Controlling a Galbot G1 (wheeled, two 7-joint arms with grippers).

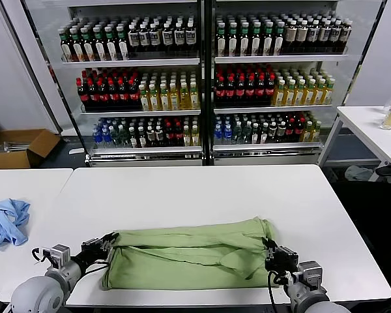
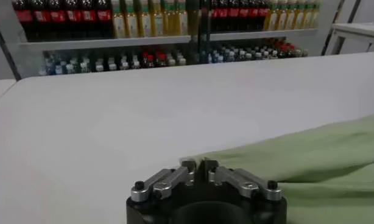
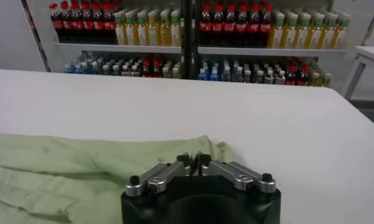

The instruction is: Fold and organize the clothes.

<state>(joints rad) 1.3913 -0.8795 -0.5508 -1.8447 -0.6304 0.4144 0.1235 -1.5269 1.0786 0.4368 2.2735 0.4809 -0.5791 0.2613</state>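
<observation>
The light green polo shirt lies folded into a long band across the front of the white table. Its collar, buttons and logo are hidden. My left gripper is at the band's left end, jaws closed together on the fabric edge. The left fingertips meet at the cloth. My right gripper is at the band's right end, jaws closed on the fabric there. In the right wrist view the shirt spreads away from the closed right gripper. Both grippers are low, near the table's front edge.
A light blue garment lies crumpled on the neighbouring table at the left. Shelves of drink bottles stand behind the table. A second white table with a bottle is at the far right. A cardboard box sits on the floor.
</observation>
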